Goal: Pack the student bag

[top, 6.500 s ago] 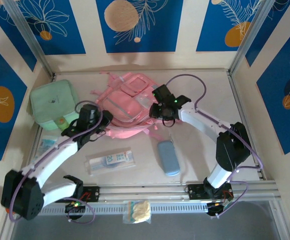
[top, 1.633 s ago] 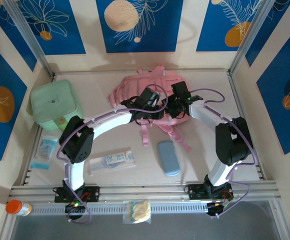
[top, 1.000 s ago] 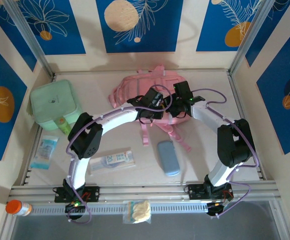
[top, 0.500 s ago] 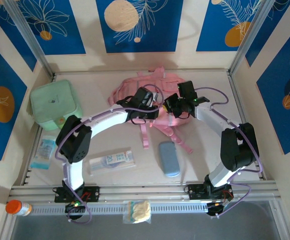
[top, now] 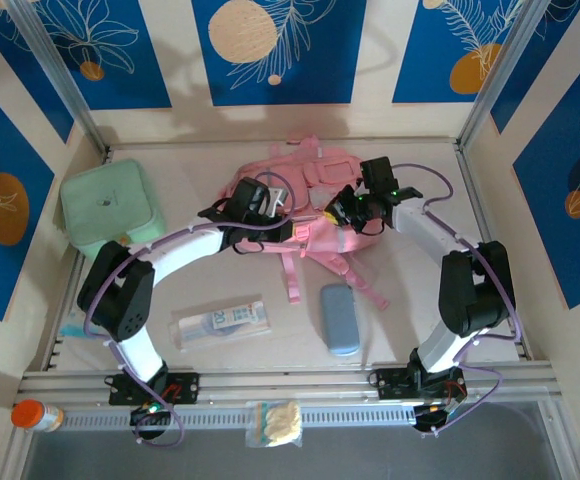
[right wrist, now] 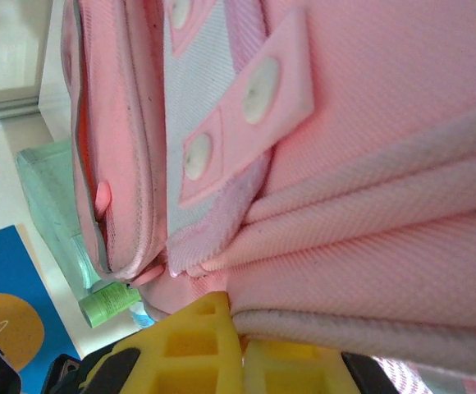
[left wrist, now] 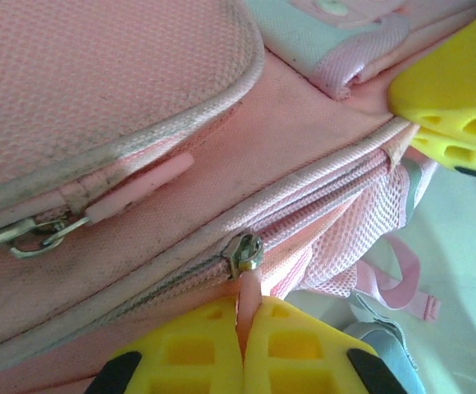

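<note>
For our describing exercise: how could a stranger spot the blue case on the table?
Find the big pink student bag mid-table. Nearer the arms' bases, beside its loose straps, lies the blue case: the only plain grey-blue rounded oblong there.

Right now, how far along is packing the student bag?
Done: little that shows; the student bag has nothing visibly put in. In hand: the left gripper is shut on a pink zip pull, and the right gripper pinches a fold of the bag's fabric, apparently to work the zip. Left: the blue-grey case, the clear packet and the mint-green case lie outside the bag.
</note>
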You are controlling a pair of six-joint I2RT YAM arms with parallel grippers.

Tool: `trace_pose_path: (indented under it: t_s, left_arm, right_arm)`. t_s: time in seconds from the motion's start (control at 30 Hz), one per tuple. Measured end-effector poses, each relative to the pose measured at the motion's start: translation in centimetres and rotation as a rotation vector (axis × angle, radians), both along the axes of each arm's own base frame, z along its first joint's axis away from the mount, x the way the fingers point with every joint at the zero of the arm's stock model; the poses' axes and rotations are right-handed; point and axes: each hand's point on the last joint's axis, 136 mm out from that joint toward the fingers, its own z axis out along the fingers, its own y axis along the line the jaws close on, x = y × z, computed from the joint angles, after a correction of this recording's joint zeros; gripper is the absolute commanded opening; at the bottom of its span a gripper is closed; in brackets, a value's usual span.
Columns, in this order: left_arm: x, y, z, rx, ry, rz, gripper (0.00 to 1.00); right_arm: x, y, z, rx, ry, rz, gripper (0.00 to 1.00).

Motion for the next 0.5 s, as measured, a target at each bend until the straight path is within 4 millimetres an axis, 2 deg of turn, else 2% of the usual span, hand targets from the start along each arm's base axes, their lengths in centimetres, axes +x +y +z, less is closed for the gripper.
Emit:
trace_pose_path:
  t_s: [0.13,0.3,0.43,0.5]
  left_arm:
    - [0.0,0.6,-0.3,0.022,-0.029,-0.003,0.0]
    - [-0.3,2.6,0.1,0.082,-0.081,0.042,0.0]
    - [0.0,4.6,-0.9,0.167,-0.049,0.091,0.0]
    - [0.1,4.7,-0.8,0.164,-0.06,0.106,0.0]
  right_arm:
    - [0.7,0.3,0.0,-0.023,-0.019,0.054,0.0]
    - [1.4,1.2,0.0,-0.021,-0.077,0.159,0.0]
    - [3.4,1.2,-0.1,-0.048,-0.127,0.187,0.0]
    - [4.7,1.1,-0.2,-0.054,-0.124,0.183,0.0]
